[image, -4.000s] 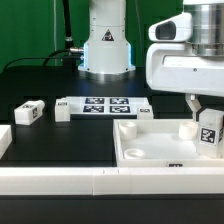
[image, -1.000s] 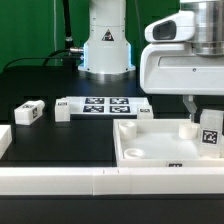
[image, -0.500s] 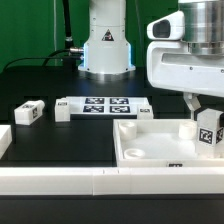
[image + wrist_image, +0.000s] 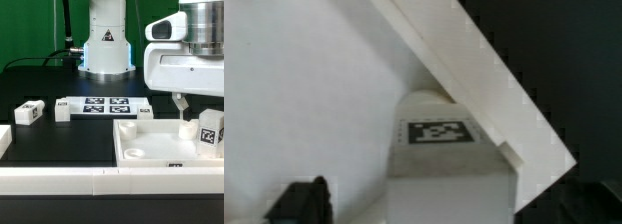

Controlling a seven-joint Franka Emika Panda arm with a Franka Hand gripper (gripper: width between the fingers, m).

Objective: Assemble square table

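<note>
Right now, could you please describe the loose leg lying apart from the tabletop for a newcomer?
Find the marker board, the flat white tagged strip on the black table. Past its end, toward the exterior view's left, lies a short white block leg showing two tags. Unlike the other leg in the corner of the tabletop, it lies alone.

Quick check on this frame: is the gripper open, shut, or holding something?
Gripper: open. It straddles the tagged table leg, and the wrist view shows a gap between the visible finger and the leg.
</note>
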